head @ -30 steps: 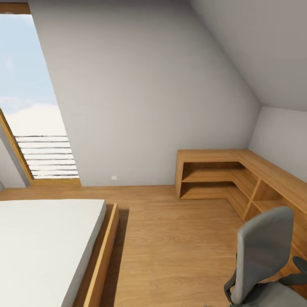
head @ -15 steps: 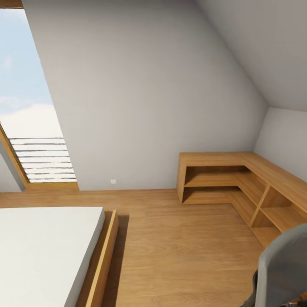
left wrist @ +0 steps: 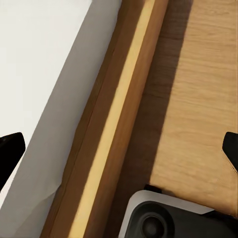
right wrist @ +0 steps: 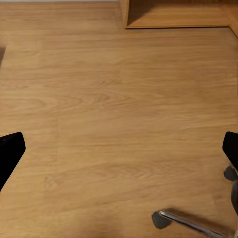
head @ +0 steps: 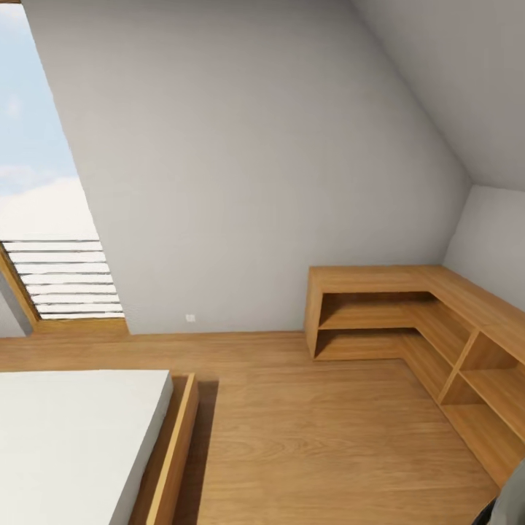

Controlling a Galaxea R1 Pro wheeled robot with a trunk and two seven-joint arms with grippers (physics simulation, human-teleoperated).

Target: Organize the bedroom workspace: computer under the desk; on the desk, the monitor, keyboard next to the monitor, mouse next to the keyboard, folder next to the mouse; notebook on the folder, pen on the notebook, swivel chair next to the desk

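Note:
A grey sliver of the swivel chair (head: 515, 497) shows at the head view's lower right corner. One metal leg of its base (right wrist: 194, 223), ending in a castor (right wrist: 159, 219), lies on the wood floor in the right wrist view. My right gripper (right wrist: 119, 153) is open over bare floor, its black fingertips (right wrist: 10, 148) far apart. My left gripper (left wrist: 119, 153) is open too, hanging over the bed's wooden side rail (left wrist: 116, 119). The desk, computer, monitor, keyboard, mouse, folder, notebook and pen are out of view.
A low bed with a white mattress (head: 73, 437) fills the left foreground. An L-shaped light-wood shelf unit (head: 408, 313) runs along the right wall under the sloped ceiling. A tall window (head: 44, 189) is at the left. Open wood floor (head: 306, 423) lies between bed and shelves.
The head camera has moved forward, so the whole picture spread outward. The swivel chair slid from plain view at the lower right to a thin sliver in the corner.

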